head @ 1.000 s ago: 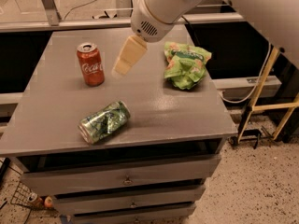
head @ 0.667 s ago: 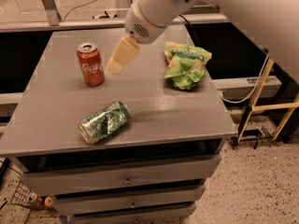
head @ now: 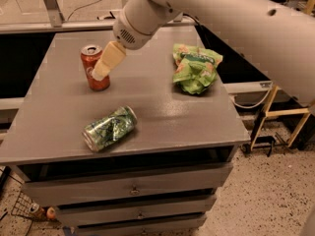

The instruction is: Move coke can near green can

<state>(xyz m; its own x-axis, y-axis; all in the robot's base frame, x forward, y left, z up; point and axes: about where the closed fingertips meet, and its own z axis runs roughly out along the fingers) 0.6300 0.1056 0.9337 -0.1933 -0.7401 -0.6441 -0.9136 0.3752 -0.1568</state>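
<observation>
Red coke can (head: pixel 88 66) upright, jaws alongside

No writing can be read anywhere. The coke can (head: pixel 89 63) carries a white script mark on its red side, but the gripper (head: pixel 105 64), just in front of the can's upper right, covers most of it. The green can (head: pixel 109 128), lying on the worktop (head: pixel 167 114) nearer than the coke can, shows only mottled pattern. The snack bag (head: pixel 194 68), well right of the coke can, has a dark band with illegible print.
</observation>
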